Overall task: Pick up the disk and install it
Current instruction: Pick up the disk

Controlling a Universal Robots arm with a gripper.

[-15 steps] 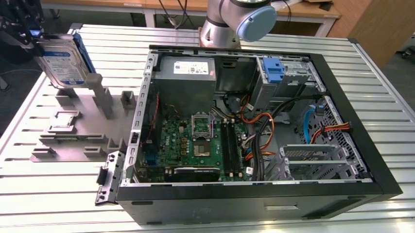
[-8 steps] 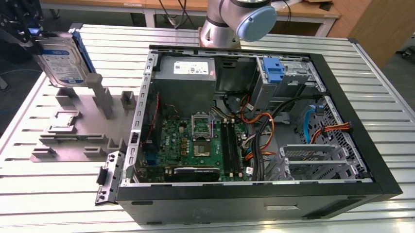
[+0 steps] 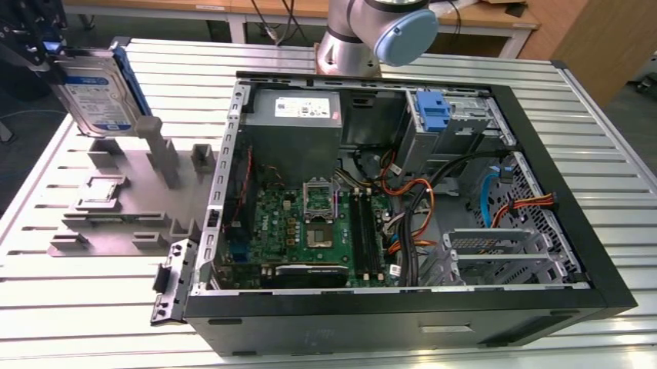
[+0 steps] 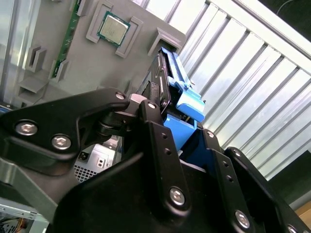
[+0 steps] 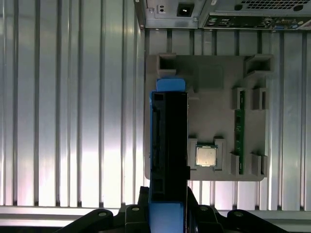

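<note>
The disk is a silver hard drive with a white-and-blue label and blue rails. It hangs upright in the air at the exterior view's far left, above the grey fixture plate. My gripper is shut on its upper end. In the first wrist view the disk shows edge-on, dark with blue ends, and the gripper clamps it from both sides. In the second wrist view the black fingers press on the blue rail of the disk.
The open computer case fills the exterior view's middle and right, with a blue latch piece at its drive bay. The arm's base stands behind it. On the fixture plate sit a processor chip and a memory stick.
</note>
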